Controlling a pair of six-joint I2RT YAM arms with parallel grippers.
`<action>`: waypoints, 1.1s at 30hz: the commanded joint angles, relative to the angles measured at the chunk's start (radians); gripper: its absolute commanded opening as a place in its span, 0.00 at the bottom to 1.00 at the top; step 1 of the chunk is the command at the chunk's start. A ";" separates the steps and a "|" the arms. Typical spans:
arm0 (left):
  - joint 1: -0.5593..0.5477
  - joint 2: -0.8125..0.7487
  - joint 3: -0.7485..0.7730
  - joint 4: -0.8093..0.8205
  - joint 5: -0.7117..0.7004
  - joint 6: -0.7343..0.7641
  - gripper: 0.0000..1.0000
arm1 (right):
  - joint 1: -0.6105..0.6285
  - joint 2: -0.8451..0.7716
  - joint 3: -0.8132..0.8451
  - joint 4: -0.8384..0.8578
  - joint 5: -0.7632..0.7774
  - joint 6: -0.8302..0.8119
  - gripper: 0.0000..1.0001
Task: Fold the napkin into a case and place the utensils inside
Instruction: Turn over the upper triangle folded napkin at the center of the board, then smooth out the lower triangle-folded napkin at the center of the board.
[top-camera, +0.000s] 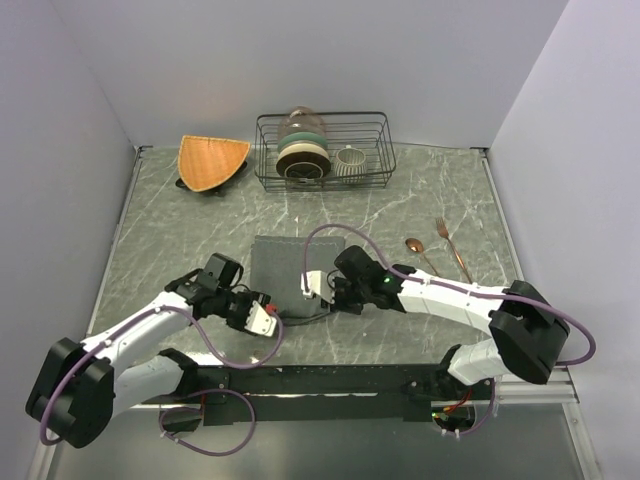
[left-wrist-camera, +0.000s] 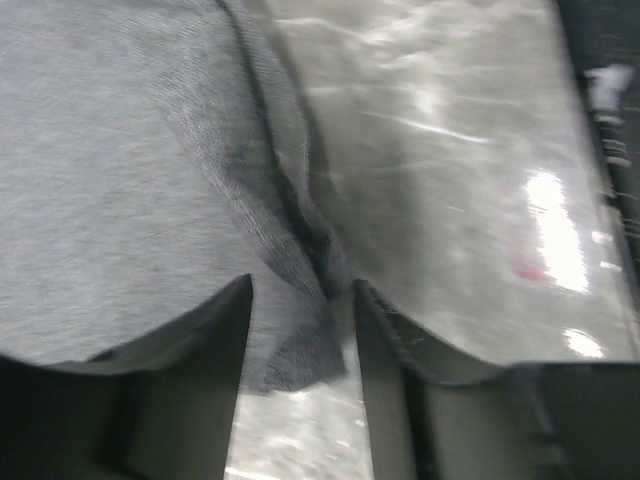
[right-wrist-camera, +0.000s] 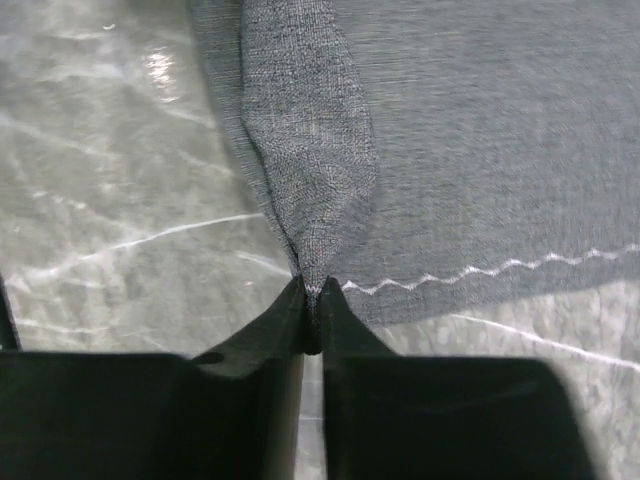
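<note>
While right tool (right-wrist-camera: 312, 296) pinches one napkin (right-wrist-camera: 480, 150) | left tool (left-wrist-camera: 300, 287) spread | two utensils (top-camera: 414, 245)

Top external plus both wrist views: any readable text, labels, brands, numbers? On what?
No legible text in any view.
Left wrist: red smear on the table, too blurred to read.
Right wrist: white zigzag on the napkin is stitching, not lettering.
Top external: wire rack, dishes and utensils show no marking readable at this size.
</note>
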 joint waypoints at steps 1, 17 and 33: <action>-0.005 -0.042 0.076 -0.243 0.057 0.069 0.59 | 0.026 -0.022 0.049 -0.097 -0.032 -0.035 0.40; 0.426 0.313 0.495 -0.175 0.244 -0.927 0.48 | -0.045 0.056 0.286 -0.287 -0.171 0.294 0.49; 0.458 0.458 0.560 -0.284 0.223 -0.856 0.43 | -0.063 0.145 0.216 -0.284 -0.055 0.275 0.36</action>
